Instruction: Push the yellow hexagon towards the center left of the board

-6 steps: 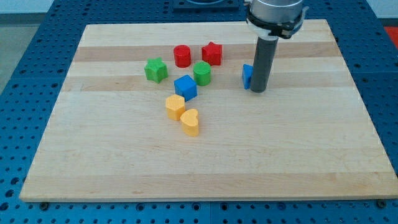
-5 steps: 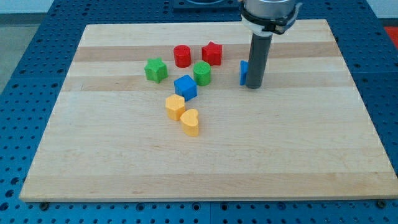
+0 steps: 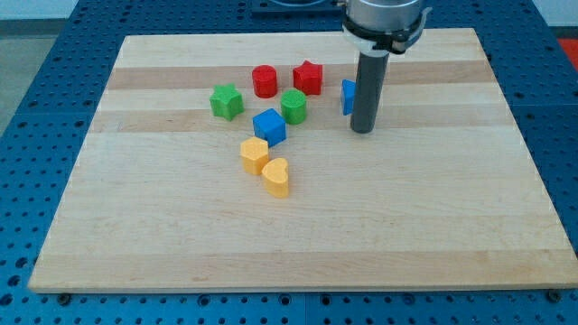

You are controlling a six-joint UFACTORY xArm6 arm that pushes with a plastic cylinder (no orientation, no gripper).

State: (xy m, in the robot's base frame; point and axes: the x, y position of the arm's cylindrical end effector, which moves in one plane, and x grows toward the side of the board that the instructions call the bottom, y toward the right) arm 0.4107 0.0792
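Tip: your tip (image 3: 362, 130) has no hand to open or close, it is only a dark rod, and it stands on the board (image 3: 470, 226) in the upper right of the frame, holding nothing.
Next to the tip: a blue block (image 3: 347, 96) peeks out on the rod's left side, seemingly touching it; you cannot tell its shape.
Nearest block: the yellow heart (image 3: 276, 176) sits just below the middle of the frame.
Task block: the yellow hexagon (image 3: 255, 154) sits near the middle of the frame, up and left of the yellow heart, and the two look like they touch.
Behind it: the blue cube (image 3: 269, 125) is just above the yellow hexagon.
Further back: the green star (image 3: 226, 101) is on the left and the green cylinder (image 3: 293, 106) is on the right.
Farthest: the red cylinder (image 3: 265, 80) and the red star (image 3: 308, 77) are near the top.
Done: nothing you can see yet; the yellow hexagon is well away from the left side.
Left to do: you likely need to bring the tip to the hexagon's right side, then push it left. Watch the yellow heart, it may get dragged along.
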